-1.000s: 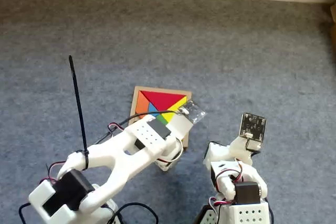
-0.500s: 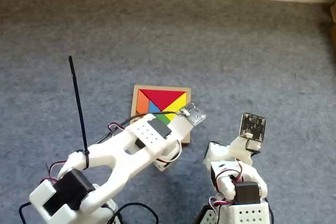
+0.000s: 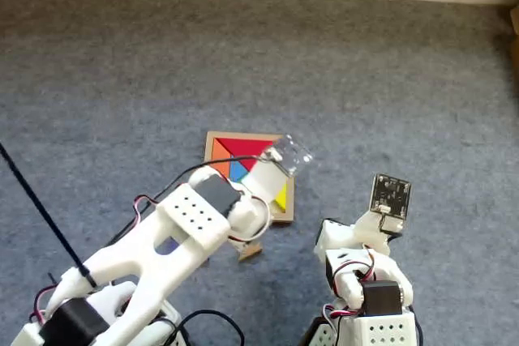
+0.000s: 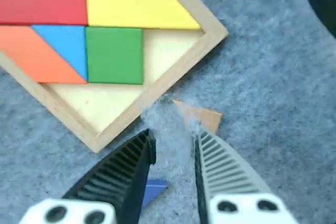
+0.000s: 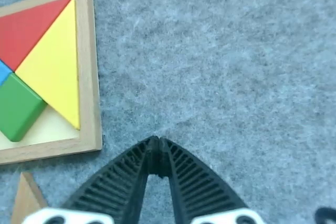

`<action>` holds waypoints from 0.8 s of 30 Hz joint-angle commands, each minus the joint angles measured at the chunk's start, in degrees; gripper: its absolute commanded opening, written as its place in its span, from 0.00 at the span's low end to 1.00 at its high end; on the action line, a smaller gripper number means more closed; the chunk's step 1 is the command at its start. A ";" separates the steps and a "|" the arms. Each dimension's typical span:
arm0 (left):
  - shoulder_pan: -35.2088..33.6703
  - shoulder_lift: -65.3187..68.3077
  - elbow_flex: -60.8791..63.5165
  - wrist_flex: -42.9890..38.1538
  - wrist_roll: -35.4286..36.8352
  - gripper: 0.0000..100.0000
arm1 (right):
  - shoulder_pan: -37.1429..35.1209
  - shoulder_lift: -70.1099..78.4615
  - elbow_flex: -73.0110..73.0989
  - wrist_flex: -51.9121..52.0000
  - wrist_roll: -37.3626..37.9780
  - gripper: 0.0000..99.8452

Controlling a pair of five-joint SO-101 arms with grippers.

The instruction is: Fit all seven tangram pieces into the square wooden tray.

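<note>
The left gripper [image 4: 176, 139] is open and empty. A tan triangle [image 4: 201, 117] lies just beyond its tips, beside the tray [image 4: 165, 81] edge.

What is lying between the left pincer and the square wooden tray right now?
In the left wrist view, a small tan wooden triangle lies on the grey carpet between the left pincer and the square wooden tray, just outside its rim.

From above, the left arm [image 3: 190, 220] covers much of the tray [image 3: 235, 135]; a blue piece [image 4: 156, 187] lies half behind the left gripper [image 4: 173, 144], and the right wrist view's edge cuts a tan piece [image 5: 26, 203].
</note>
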 commanded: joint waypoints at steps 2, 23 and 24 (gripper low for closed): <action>-4.97 1.19 -2.51 -3.87 -0.35 0.12 | 0.75 -0.84 9.01 -2.07 0.35 0.01; -1.27 18.86 -1.01 -8.18 9.76 0.32 | 0.75 -0.84 9.01 -2.07 0.35 0.01; -1.19 19.56 -1.63 -8.00 9.67 0.30 | 0.75 -0.84 9.01 -2.07 0.35 0.01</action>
